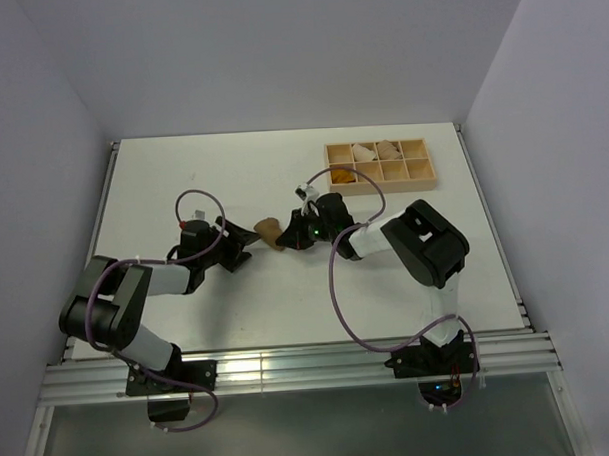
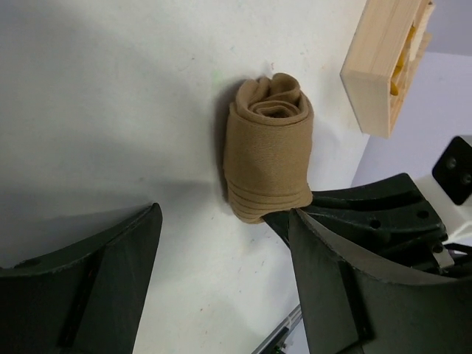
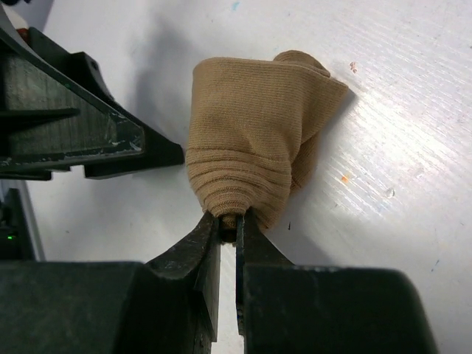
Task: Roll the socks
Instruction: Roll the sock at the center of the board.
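One rolled sock (image 3: 251, 147) pinched in right jaws; left jaws wide.

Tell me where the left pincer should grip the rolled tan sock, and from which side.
Probably best: take the tan sock at mid-roll, across its width, coming from the side away from the right pincer, which is shut on the ribbed cuff end. The roll lies on the table with both curved flanks exposed, and the open left pincer faces it.
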Robot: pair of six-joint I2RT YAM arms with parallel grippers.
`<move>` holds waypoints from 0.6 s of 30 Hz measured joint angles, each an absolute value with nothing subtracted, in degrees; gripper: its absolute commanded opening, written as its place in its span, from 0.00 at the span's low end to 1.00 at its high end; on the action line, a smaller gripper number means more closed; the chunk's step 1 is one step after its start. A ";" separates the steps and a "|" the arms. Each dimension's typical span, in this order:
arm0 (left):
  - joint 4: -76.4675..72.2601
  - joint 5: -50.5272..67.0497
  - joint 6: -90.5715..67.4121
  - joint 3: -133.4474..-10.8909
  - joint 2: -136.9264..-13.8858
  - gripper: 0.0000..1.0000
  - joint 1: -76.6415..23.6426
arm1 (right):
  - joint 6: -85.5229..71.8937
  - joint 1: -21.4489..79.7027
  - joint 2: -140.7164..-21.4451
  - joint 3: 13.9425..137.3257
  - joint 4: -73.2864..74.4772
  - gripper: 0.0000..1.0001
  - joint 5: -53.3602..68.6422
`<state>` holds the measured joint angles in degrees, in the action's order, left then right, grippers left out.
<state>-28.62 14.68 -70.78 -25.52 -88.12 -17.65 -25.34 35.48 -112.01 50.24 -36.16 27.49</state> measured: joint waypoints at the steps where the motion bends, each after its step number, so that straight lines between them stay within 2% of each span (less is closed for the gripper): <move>1: -30.22 15.31 -70.78 -25.52 -89.12 0.75 -17.65 | -26.04 35.16 -112.31 50.54 -36.05 0.00 28.27; 7: -35.88 17.17 -70.63 -26.98 -93.60 0.77 -17.65 | -28.34 34.83 -113.78 52.42 -35.14 0.00 31.18; 11: -37.60 17.32 -69.93 -28.75 -95.79 0.84 -17.65 | -29.65 34.54 -114.61 53.12 -35.09 0.00 32.77; 18: -39.66 17.30 -69.17 -30.81 -98.41 0.85 -17.23 | -31.14 33.61 -114.72 53.25 -34.61 0.00 34.28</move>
<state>-39.66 17.30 -69.17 -30.81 -98.41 -17.23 -31.14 33.61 -114.72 53.25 -34.61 34.28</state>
